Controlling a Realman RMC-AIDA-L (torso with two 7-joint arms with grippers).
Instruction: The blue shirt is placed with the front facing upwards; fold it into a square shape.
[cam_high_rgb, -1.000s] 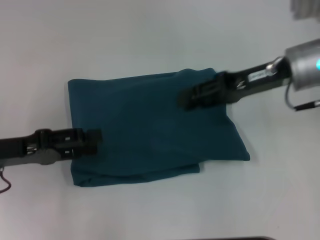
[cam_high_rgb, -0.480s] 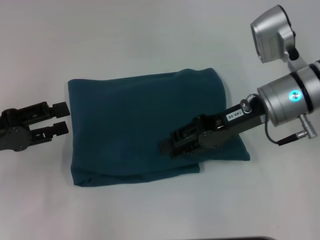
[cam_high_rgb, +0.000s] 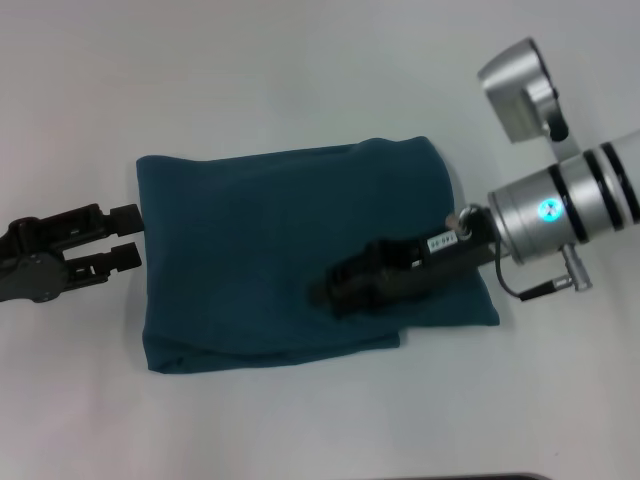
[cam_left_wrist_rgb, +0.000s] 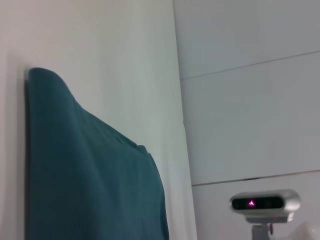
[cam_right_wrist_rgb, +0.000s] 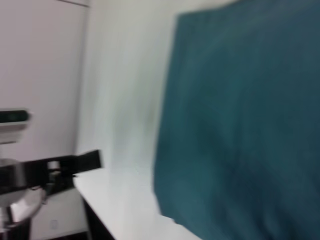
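We see the blue shirt (cam_high_rgb: 290, 255) folded into a rough rectangle on the white table (cam_high_rgb: 300, 70). Our left gripper (cam_high_rgb: 128, 236) sits just off the shirt's left edge, jaws parted and holding nothing. Our right gripper (cam_high_rgb: 335, 295) hovers over the shirt's lower right; we cannot tell its jaw state.

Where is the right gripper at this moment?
In the head view, the right gripper is over the near right part of the folded blue shirt, while the left gripper sits open just off the shirt's left edge.
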